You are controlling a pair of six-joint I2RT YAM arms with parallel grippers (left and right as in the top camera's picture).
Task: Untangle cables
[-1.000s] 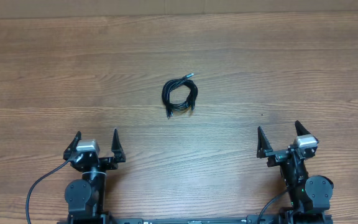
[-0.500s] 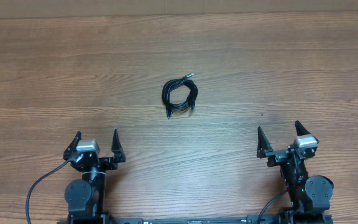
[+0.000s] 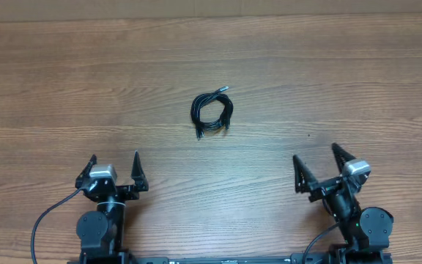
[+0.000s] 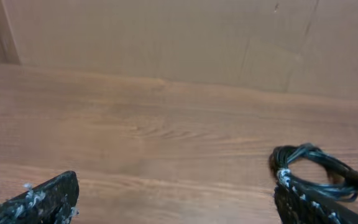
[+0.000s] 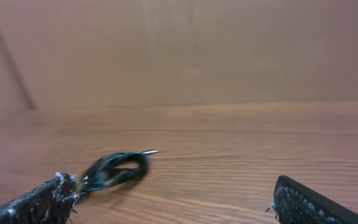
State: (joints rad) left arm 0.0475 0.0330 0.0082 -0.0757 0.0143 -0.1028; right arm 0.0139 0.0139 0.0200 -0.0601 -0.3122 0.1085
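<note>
At mid-table in the overhead view, we note the cables (image 3: 211,114) wound into one small black coil, lying flat on the wooden table (image 3: 50,88). One pale plug tip pokes out at the coil's far-right side and a short end trails at its near-left. Nothing touches the coil. Both arms sit at the near edge, well apart from it. The left gripper (image 3: 114,157) is to the coil's near-left, its two fingers spread wide with nothing between them. The right gripper (image 3: 316,152) is to the near-right, jaws likewise spread and empty, its head turned so the fingers point diagonally in toward the coil. From the left wrist we see the coil low at the picture's right, just above the finger (image 4: 319,208) on that side, as several strands in loose loops. The opposite finger (image 4: 42,200) carries white flecks. From the right wrist the coil sits low at the picture's left, blurred, just above one finger (image 5: 39,202), with a plug tip pointing right. The other finger (image 5: 322,202) fills the lower right corner. A plain brown board wall (image 4: 166,37) stands behind the table's far edge. A thicker black wire (image 3: 46,220) curves out beside the left arm's base.
</note>
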